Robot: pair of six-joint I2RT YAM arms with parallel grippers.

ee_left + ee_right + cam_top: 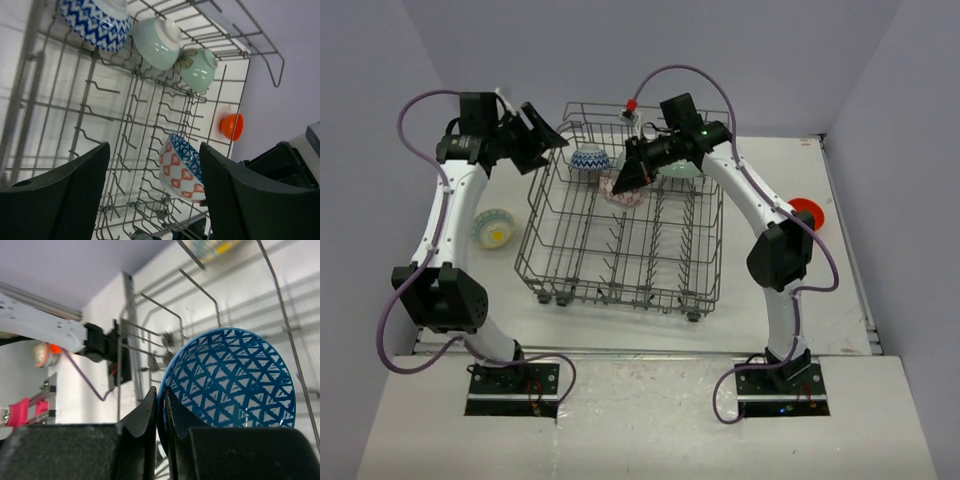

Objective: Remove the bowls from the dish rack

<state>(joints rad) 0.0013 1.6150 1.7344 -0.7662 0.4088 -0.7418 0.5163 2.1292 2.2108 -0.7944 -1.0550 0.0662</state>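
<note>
1. Cream bowl (492, 228), yellow inside: upright on the desk (850, 300), outside the dish rack (620, 290), nearer the arm bases than the left gripper and well apart from it.
2. Left gripper (535, 140): jaws spread wide with nothing between them, hovering at the rack's far left corner.
3. Blue-and-white bowl (589, 158): in the rack's far row, tipped on the tines, just right of the left gripper.
4. Zigzag bowl (628, 194), red and white outside, blue lattice inside: tilted over the rack's tines, its rim pinched in the right gripper. Whether it rests on the tines cannot be told.
5. Right gripper (161, 410): fingers closed tight on the zigzag bowl's rim, one inside and one outside.
6. Two mint bowls (156, 42) (199, 70): side by side in the far row, beyond the right gripper.
7. Orange-red bowl (808, 212): on the desk outside the rack, well right of the right gripper.
</note>
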